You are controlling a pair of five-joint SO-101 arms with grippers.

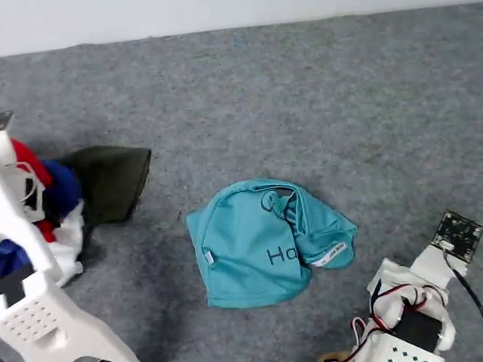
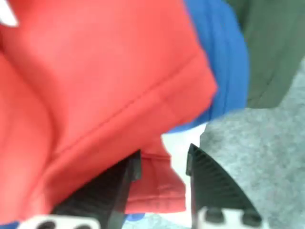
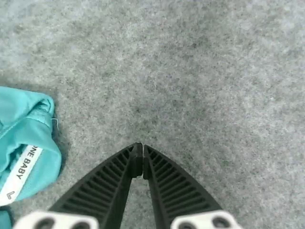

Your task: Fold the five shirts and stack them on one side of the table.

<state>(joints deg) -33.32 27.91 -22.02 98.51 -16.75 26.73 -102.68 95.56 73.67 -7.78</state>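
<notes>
Two layers, red shirt (image 2: 95, 86) over white shirt (image 2: 224, 71), could snag together in the parted left claw (image 2: 164, 157); right claw (image 3: 143, 149) is closed.

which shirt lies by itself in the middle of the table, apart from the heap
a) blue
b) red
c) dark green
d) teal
d, the teal shirt lies crumpled alone mid-table, while the red shirt, blue shirt and dark green shirt are heaped together at one side.
</notes>
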